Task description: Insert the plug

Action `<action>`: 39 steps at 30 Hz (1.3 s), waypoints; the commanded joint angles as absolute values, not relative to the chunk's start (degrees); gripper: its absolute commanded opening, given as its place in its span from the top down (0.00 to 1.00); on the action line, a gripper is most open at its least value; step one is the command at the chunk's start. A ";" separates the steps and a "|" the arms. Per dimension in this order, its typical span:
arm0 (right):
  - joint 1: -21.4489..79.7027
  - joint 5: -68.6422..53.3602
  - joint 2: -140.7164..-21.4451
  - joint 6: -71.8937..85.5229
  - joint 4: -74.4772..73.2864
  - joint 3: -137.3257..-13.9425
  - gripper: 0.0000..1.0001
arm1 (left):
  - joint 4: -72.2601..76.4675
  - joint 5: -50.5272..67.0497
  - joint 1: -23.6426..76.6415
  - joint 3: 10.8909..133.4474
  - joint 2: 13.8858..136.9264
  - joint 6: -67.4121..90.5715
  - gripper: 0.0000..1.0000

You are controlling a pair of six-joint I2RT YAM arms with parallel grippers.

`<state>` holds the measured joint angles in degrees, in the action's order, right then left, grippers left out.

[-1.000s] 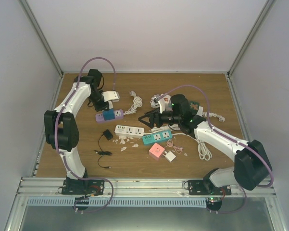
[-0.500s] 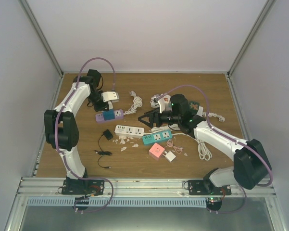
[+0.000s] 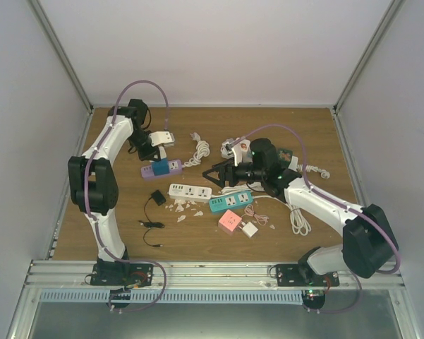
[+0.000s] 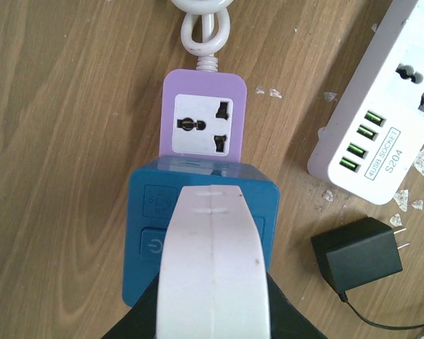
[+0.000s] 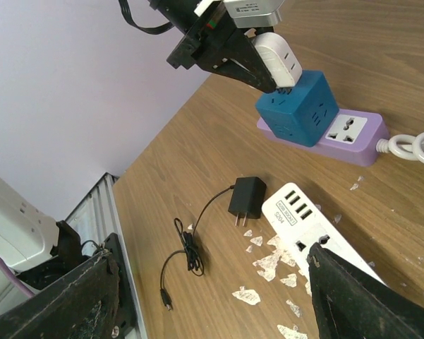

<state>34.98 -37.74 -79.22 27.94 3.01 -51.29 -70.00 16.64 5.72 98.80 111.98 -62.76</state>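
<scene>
A blue cube plug (image 4: pixel 148 212) sits on one end of the purple power strip (image 4: pixel 203 123), whose free socket faces up just beyond it. My left gripper (image 4: pixel 214 192) is closed on a white plug, holding it just at the top of the cube, hiding much of it. From above, the cube (image 3: pixel 159 167) and strip (image 3: pixel 172 167) lie left of centre under the left gripper (image 3: pixel 155 157). The right wrist view shows the cube (image 5: pixel 296 106) under that white plug, held in black fingers. My right gripper (image 3: pixel 208 176) (image 5: pixel 212 282) hangs open above the white power strip (image 5: pixel 317 226), holding nothing.
A black adapter (image 4: pixel 356 258) with its thin cable lies beside the white strip (image 3: pixel 190 191), among white paper scraps. A teal strip (image 3: pixel 231 201), pink cube (image 3: pixel 230 220), small white charger (image 3: pixel 250 229) and coiled white cords (image 3: pixel 197 150) crowd the middle.
The left arm's elbow has shifted slightly while its gripper stays on the blue cube. The right arm has not moved.
</scene>
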 commanded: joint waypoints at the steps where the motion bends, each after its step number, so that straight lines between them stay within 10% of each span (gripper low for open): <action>1: 34.78 -37.24 -78.32 28.65 3.60 -50.21 0.26 | -67.30 12.36 6.16 96.23 116.59 -61.82 1.00; 17: 34.71 -37.62 -77.71 26.40 2.48 -50.43 0.26 | -62.89 9.53 8.83 91.88 118.62 -61.56 0.97; 27: 34.74 -37.65 -77.87 26.07 3.51 -49.68 0.25 | -67.44 13.25 8.87 101.89 110.10 -60.13 0.37; 32: 34.72 -38.05 -77.67 26.83 3.93 -49.67 0.25 | -67.03 13.56 8.64 101.40 104.75 -62.55 0.31; 35: 34.72 -37.47 -77.00 27.27 3.82 -49.60 0.25 | -64.61 16.28 8.53 100.22 100.73 -63.74 0.02; 39: 34.76 -34.56 -75.88 27.80 2.91 -49.14 0.25 | -57.37 25.48 8.61 97.16 93.42 -62.95 0.01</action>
